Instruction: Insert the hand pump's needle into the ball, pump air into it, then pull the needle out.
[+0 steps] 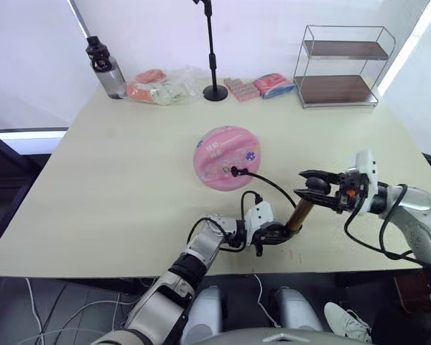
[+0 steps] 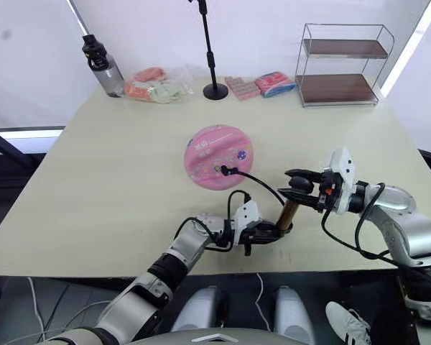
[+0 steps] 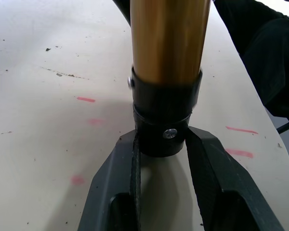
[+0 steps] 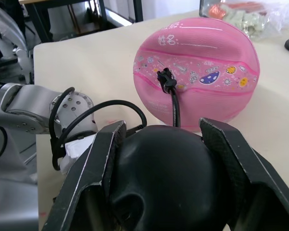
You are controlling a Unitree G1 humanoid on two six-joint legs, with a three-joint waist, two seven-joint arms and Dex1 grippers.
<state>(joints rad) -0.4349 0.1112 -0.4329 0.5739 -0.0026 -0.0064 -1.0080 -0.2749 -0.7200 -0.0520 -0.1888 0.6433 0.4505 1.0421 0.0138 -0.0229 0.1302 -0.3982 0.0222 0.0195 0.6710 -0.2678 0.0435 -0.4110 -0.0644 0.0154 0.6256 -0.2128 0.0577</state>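
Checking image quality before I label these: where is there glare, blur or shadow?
Left wrist view: bright sheen streaks down the hand pump; its near black cap is slightly soft. Right wrist view: the black handle is close and soft, while the ball is sharp. Left eye view: window light washes out the background; the ball casts a soft shadow.

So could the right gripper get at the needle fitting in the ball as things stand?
Probably not right away: the right gripper is shut on the hand pump's handle. The table between it and the needle in the ball looks clear, crossed only by the hose.
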